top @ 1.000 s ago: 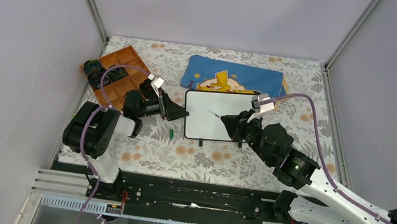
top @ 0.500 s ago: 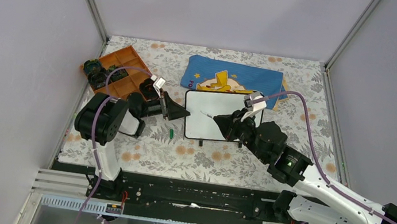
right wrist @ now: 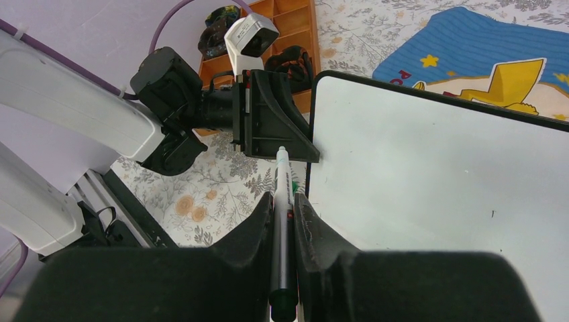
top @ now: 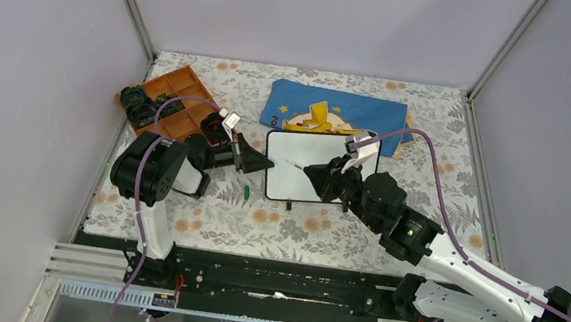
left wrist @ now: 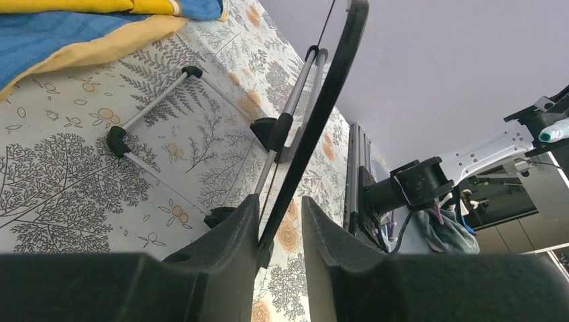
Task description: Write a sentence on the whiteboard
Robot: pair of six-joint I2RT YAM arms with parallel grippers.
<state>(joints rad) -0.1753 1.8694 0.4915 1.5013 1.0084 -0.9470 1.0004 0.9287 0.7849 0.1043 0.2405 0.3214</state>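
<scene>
The whiteboard stood mid-table on the floral cloth, propped at a tilt on its wire feet, just in front of the blue cloth. Its face was blank; no sentence was present.

Assessment: a thin, light, stiff panel with a slick writing face. On such slender feet it would likely slide or tip back under pen pressure. The black frame edge is the sound place to hold it, which keeps the face clear.

The left gripper was at the board's left edge. Its jaws stood apart astride the frame, with cloth showing between frame and one finger, so no firm pinch was established.

The right gripper was clamped on a marker, the tip aimed at the board's upper left. Contact with the face could not be determined.

A green cap lay on the cloth near the board's lower left corner. An orange tray sat well apart at far left.
</scene>
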